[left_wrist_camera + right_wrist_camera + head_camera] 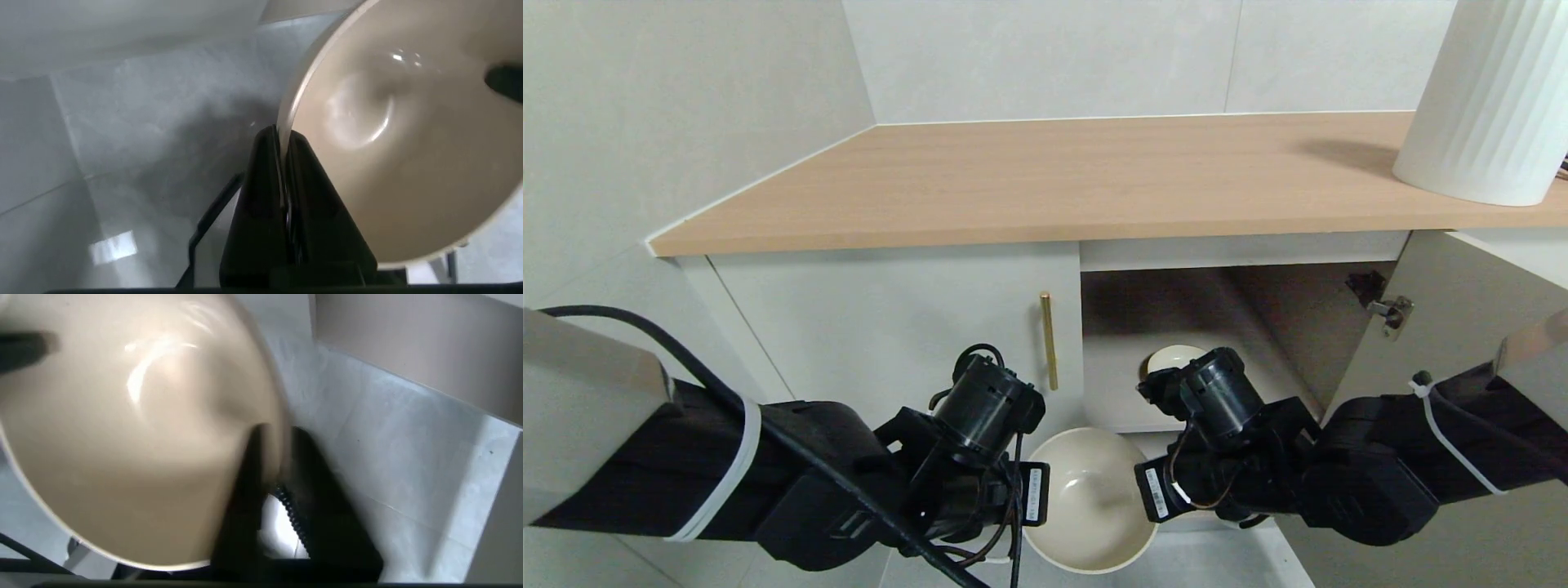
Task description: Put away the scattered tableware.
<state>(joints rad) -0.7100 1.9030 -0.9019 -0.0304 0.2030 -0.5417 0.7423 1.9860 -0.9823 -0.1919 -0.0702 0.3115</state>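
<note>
Bowl, cream, mouth up, held low just in front of the cabinet, between both arms.

Head view: the left gripper meets the bowl's left rim and the right gripper its right rim; the wrists hide the jaws from this angle. The cabinet's left door is closed, its gold handle standing just beside the edge of the opening. The right door is swung wide to the right, hinge exposed. Inside the open compartment sits a second dish, pale, partly behind the right wrist; dark space shows behind it and to its right. The wooden tabletop overhangs the doors. A white ribbed vessel stands at its right end, well apart from the bowl.

Left wrist view: the jaws are pressed together on the bowl's rim, one finger inside and one outside. Grey tiled floor lies below, apart from the bowl.

Right wrist view: the jaws pinch the opposite rim the same way, one finger on each face. The cabinet's lower edge runs near, with floor between it and the bowl.
</note>
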